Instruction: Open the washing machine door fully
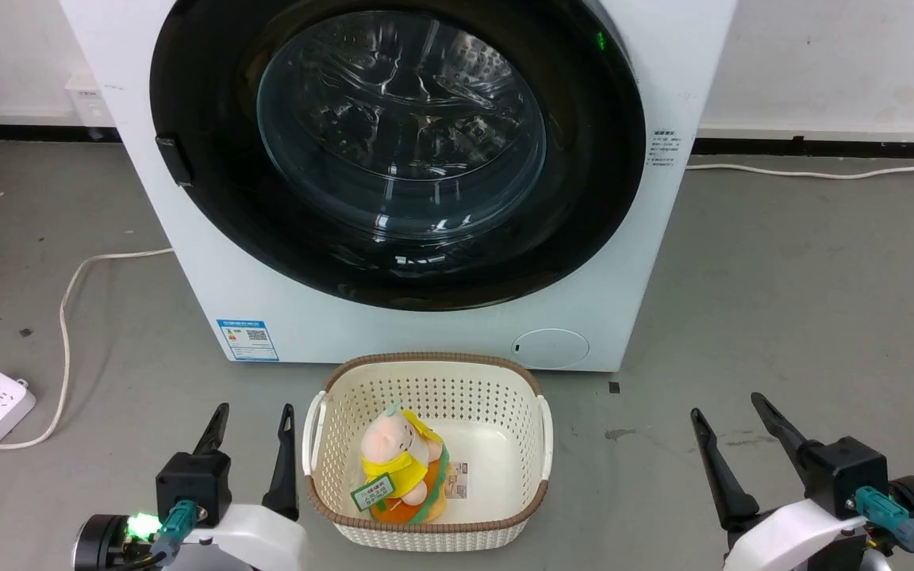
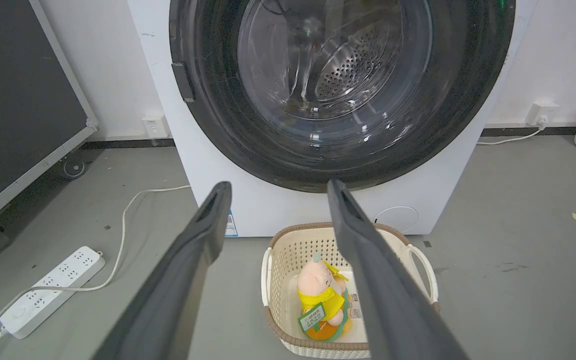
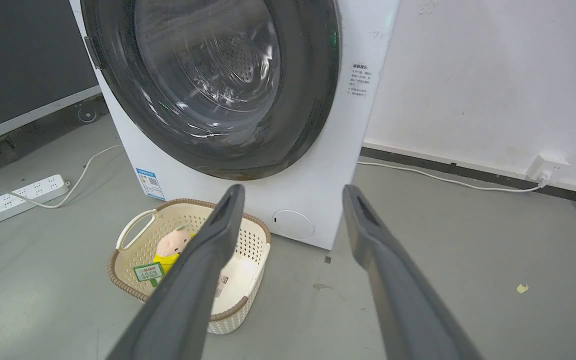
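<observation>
Overhead, left fingers (image 1: pixel 215 428) and right fingers (image 1: pixel 717 464) gape before the door (image 1: pixel 584 198); wrist views add a black panel (image 2: pixel 18 90).

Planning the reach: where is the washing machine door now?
Head view, top centre: the washing machine door lies closed against the white machine, beyond the basket.

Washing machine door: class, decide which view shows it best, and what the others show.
The head view: the washing machine door appears face-on, nearly whole. The left wrist view crops its upper part; the right wrist view shows it obliquely, cropped.
</observation>
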### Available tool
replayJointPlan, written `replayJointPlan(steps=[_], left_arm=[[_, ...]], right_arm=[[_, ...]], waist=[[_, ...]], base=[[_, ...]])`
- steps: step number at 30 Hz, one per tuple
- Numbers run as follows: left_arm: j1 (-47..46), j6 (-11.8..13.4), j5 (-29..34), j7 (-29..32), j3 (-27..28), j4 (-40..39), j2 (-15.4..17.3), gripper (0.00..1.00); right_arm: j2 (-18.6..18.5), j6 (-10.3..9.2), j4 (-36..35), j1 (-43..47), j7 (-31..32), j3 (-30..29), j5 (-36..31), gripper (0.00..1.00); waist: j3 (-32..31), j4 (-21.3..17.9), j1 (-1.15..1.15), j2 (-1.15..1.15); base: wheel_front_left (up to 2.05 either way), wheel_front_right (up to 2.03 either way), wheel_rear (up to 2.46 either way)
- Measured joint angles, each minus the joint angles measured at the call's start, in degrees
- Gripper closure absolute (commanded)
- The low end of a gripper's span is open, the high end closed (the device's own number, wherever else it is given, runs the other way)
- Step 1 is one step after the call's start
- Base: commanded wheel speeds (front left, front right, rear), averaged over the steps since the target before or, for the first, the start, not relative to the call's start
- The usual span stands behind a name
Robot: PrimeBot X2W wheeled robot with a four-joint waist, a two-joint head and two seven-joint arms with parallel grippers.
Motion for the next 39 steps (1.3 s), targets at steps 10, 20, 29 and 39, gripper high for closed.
replayJointPlan(steps=[10,20,29,39], left_arm=[[0.0,0.0,-0.1,-1.2,-0.7,0.3,0.0,0.00],[0.0,0.0,-0.4,-2.4,-1.1,0.5,0.0,0.00],[-1.3,0.0,-0.8,-3.4,-1.6,0.4,0.0,0.00],[-3.2,0.2,-1.6,-4.5,-2.7,0.1,0.0,0.00]], right_arm=[[0.0,0.00,0.1,0.0,-1.2,0.0,1.0,0.00],[-0.3,0.00,0.1,-0.2,-2.5,0.1,3.3,0.00],[-2.2,0.00,-0.5,-4.4,-3.4,0.1,5.5,0.00],[-4.0,0.00,0.8,-10.8,-4.2,-0.7,12.2,0.00]], waist=[[0.2,0.1,0.00,0.00],[1.6,0.4,0.00,0.00],[4.1,1.1,0.01,0.00],[7.7,2.1,0.01,0.00]], base=[[0.00,0.00,0.00],[0.00,0.00,0.00],[0.00,0.00,0.00],[0.00,0.00,0.00]])
